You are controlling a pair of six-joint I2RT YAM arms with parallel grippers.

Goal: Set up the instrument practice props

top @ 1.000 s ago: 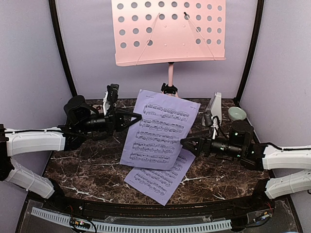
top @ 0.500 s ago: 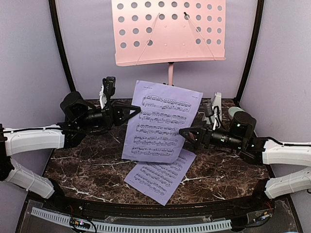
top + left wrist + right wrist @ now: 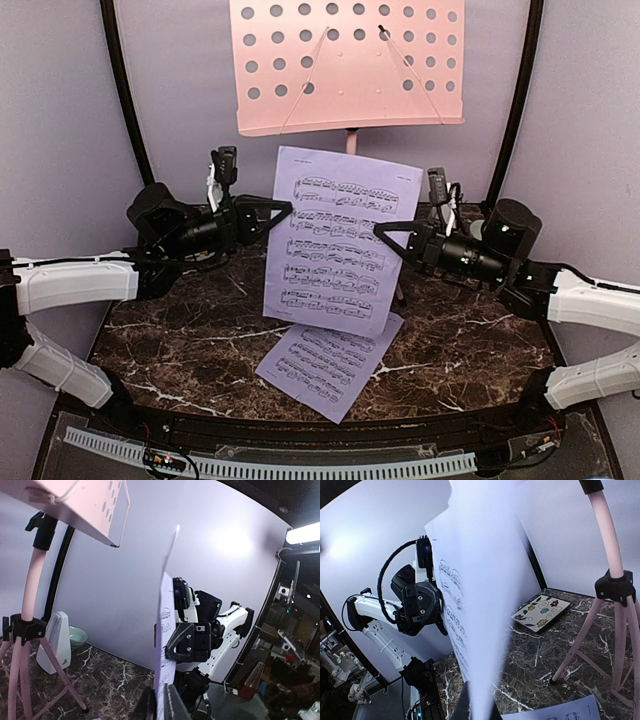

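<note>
**Left gripper** [image 3: 283, 211]: the fingertips are pressed onto the left edge of the upright page [image 3: 340, 240], on the upper half of that edge. In the left wrist view the sheet shows edge-on and rises from the narrow gap between the two fingers [image 3: 149, 706], so they are pinching paper.

**Right gripper** [image 3: 382, 231]: it is pinching the right edge of the same sheet, a little lower than the left grip. In the right wrist view the sheet rises from the fingers. One dark finger [image 3: 462, 704] shows to the left of the paper, and the other is mostly hidden behind it.

**Upright page:** it is held off the table [image 3: 180, 340] between the two grippers, with the printed side facing the top camera. Its top edge sits just under the lower lip of the music stand [image 3: 345, 65]. The left wrist view shows a gap between the page's top corner and that lip.

**Second page** [image 3: 330, 368]: it lies flat on the table, below both sets of fingers and nearer the arm bases. Neither gripper is touching it.

**Metronome** [image 3: 56, 644]: it stands upright on the table beyond the stand's legs, just beside the bowl [image 3: 77, 635] and well apart from the left fingers.

**Floral tile** [image 3: 542, 611]: it is on the table near the back wall, beyond the held sheet and well apart from the right fingers.
</note>
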